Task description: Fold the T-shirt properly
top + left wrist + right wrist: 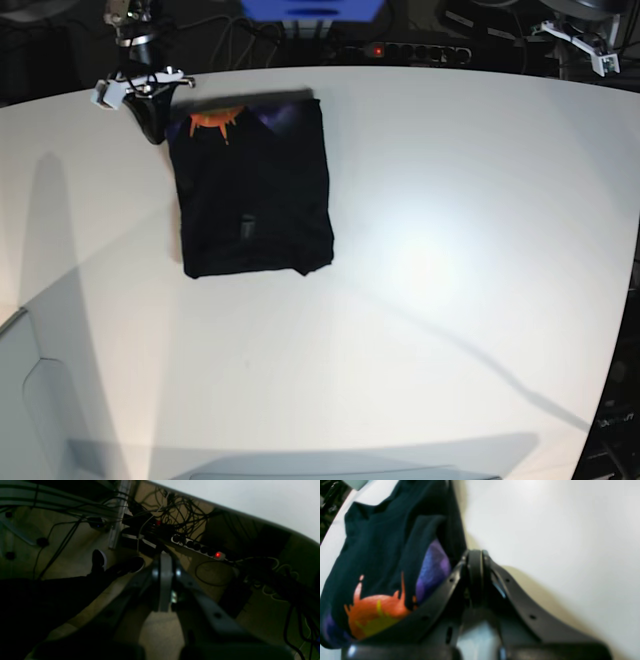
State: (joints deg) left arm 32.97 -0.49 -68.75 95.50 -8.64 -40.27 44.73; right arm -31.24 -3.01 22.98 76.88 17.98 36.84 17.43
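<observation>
T-shirt: I am seeing the T-shirt (255,185) lying on the white table (450,250) as a folded black rectangle, the orange and purple print (375,612) peeking out at its far edge.
Right gripper: I am reading the right gripper (475,555) as pressed together with nothing between the jaws, hanging just beside the T-shirt's far corner, on the print side.
Left gripper: I am finding the left gripper (165,560) pressed together too, pinching nothing, parked well apart from the T-shirt, out past the table edge above a power strip (197,547) and cables on the floor.
Handling: I am judging the cloth to be light, soft and limp; it will sag and slide over itself, so any lift needs both corners of an edge.
Where to grip: I am favouring the far corners of the T-shirt, taking all layers together.
Progress: I am judging the fold nearly done, with a slightly ragged near edge.
</observation>
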